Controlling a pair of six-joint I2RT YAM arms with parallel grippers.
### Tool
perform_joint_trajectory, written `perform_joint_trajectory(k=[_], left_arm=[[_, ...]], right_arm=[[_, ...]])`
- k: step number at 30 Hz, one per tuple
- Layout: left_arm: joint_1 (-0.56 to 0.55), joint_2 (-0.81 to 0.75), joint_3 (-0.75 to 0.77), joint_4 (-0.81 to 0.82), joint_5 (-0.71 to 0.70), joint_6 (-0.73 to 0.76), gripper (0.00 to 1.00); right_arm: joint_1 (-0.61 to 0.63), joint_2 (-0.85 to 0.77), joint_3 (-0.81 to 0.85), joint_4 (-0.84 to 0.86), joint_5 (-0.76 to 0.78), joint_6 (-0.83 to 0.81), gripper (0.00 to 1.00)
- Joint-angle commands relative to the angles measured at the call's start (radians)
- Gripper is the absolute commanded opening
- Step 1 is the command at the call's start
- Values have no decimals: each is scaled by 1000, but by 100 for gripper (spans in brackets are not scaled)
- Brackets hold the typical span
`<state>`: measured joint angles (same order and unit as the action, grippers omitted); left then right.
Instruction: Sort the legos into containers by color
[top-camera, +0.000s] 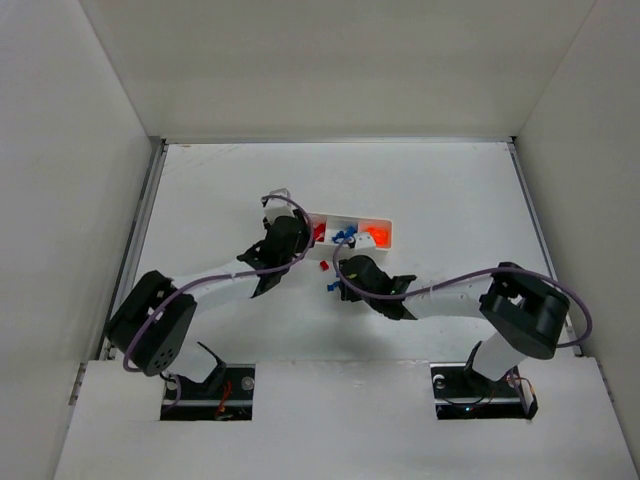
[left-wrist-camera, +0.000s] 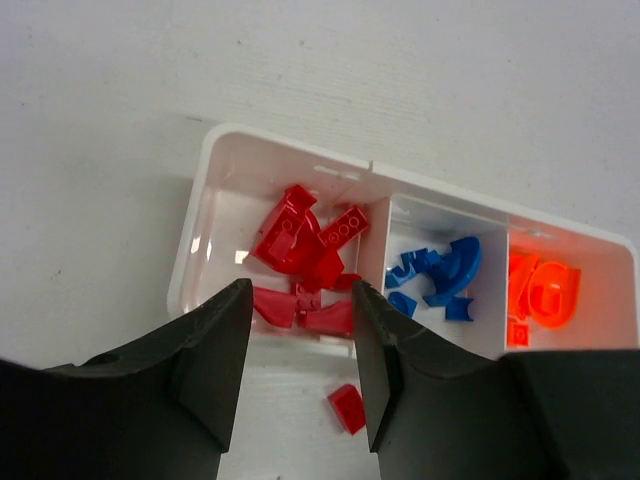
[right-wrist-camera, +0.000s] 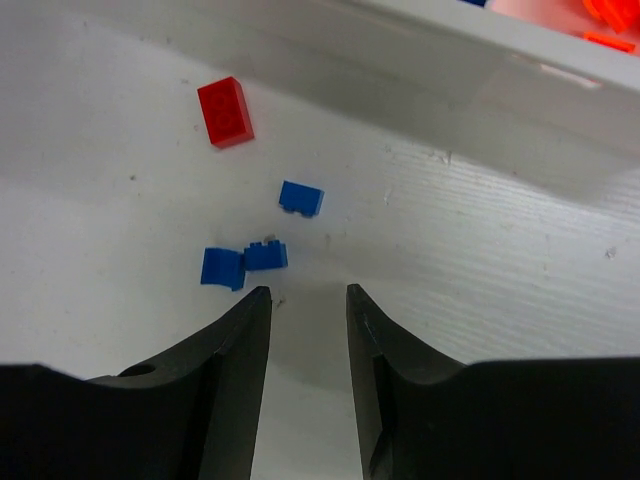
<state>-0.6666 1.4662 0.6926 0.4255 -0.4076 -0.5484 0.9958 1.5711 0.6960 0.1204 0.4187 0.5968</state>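
Observation:
The long white tray (left-wrist-camera: 215, 150) has three compartments: red legos (left-wrist-camera: 300, 240) in the left one, blue legos (left-wrist-camera: 440, 275) in the middle, orange legos (left-wrist-camera: 545, 290) in the right. My left gripper (left-wrist-camera: 300, 300) is open and empty, just above the tray's near wall. A loose red brick (left-wrist-camera: 347, 408) lies on the table under it, by the right finger. My right gripper (right-wrist-camera: 308, 298) is open and empty. Three loose blue bricks (right-wrist-camera: 265, 256) lie just ahead of its left finger, and the red brick (right-wrist-camera: 225, 111) lies farther off. In the top view the tray (top-camera: 390, 228) sits mid-table.
White walls enclose the table (top-camera: 450, 190) on three sides. The two arms meet near the tray, the left wrist (top-camera: 283, 243) at its left end and the right wrist (top-camera: 362, 275) in front of it.

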Motion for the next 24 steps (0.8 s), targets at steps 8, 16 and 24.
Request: perform_joint_trajectory(k=[8,16,24], left_arm=[[-144,-282,-251,-17,-137,-25,39],[-306,-334,-330,-57,-212,-96,38],[-438,-308,-357,-57,-226,-154,40]], right_arm=[[8,113,126,41,100,-22,48],[4,176,171,41,123,3,41],[5,211,198,1,158,15,31]])
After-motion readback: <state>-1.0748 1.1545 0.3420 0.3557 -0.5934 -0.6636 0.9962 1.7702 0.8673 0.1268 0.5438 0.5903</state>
